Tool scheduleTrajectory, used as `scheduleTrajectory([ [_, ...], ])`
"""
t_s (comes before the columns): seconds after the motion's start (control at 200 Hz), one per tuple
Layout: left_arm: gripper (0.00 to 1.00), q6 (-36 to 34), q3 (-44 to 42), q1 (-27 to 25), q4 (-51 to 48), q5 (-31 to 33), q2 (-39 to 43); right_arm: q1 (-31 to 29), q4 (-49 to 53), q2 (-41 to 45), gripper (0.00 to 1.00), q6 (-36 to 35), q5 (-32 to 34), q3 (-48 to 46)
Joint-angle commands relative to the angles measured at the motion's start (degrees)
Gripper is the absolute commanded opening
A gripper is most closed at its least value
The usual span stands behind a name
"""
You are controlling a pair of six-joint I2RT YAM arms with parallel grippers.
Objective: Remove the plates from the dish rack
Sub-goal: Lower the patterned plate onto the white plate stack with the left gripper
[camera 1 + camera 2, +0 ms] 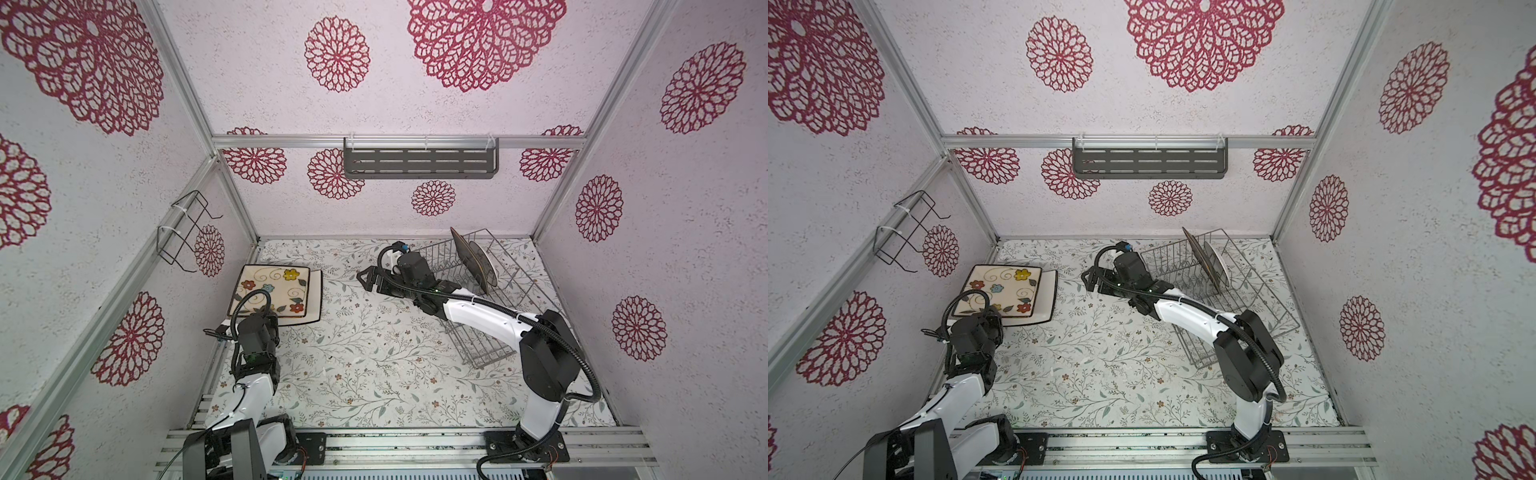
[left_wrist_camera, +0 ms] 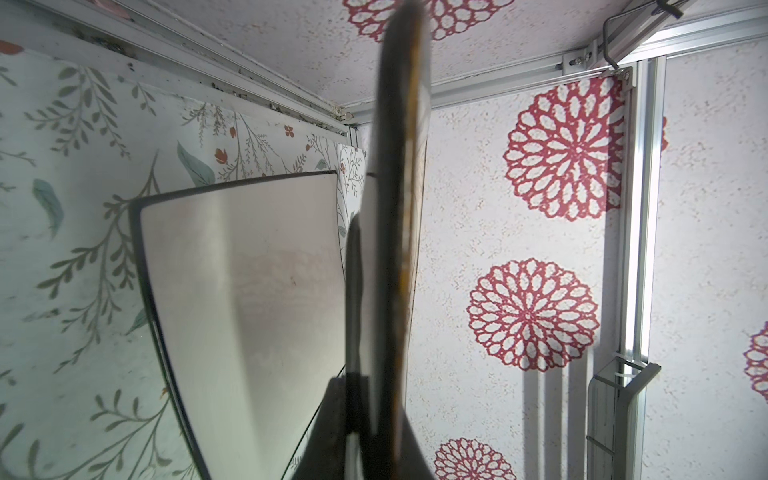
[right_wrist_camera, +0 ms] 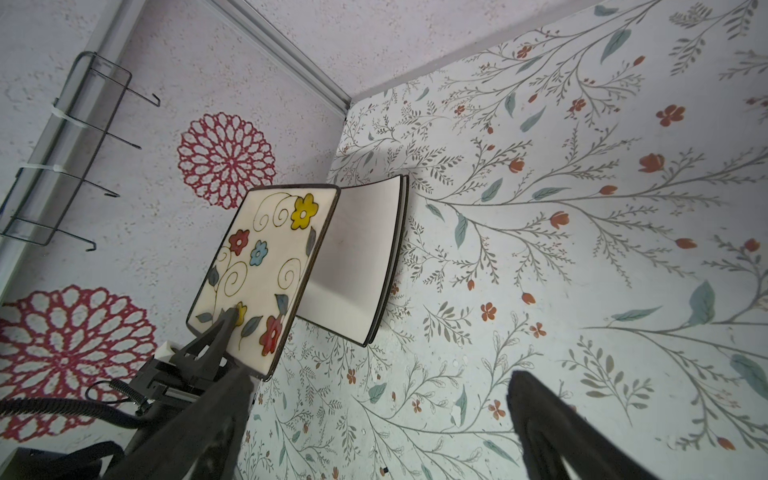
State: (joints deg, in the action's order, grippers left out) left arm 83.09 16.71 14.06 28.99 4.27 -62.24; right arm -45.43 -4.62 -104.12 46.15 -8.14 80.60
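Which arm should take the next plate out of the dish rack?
Right. The right hand is open and empty beside the dish rack, where plates stand; the left hand is shut on the floral plate at the far-left stack.

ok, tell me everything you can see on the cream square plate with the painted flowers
The cream square plate looks like glazed ceramic. It has a thin dark rim, rounded corners, and painted yellow, red and blue flowers, grey-green leaves and dark swirls. The left gripper is shut on its near edge and holds it tilted, face up. The plate partly overlaps the white square plates lying in the far left corner of the table. Whether its underside touches them cannot be told.
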Motion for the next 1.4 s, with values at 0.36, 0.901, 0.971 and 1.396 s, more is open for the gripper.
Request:
scheduleTrajectory([
  [0.36,0.00,3.4,1.2,1.5,30.5,-6.4,-11.4,-1.6,0.6,-1.6,0.99,1.2,-0.9,3.4],
  [0.901,0.00,3.1,2.4,1.6,26.9,-6.1,-15.1,-2.6,1.6,-4.4,0.99,1.3,-1.8,6.6],
  [0.971,0.00,3.2,2.8,1.6,27.7,-6.7,-16.4,-2.7,1.9,-4.5,0.99,1.2,-1.9,6.8],
  [1.396,0.00,4.1,2.5,1.6,29.7,-6.4,-19.7,-2.7,2.7,-5.3,0.99,1.1,-2.1,7.7],
])
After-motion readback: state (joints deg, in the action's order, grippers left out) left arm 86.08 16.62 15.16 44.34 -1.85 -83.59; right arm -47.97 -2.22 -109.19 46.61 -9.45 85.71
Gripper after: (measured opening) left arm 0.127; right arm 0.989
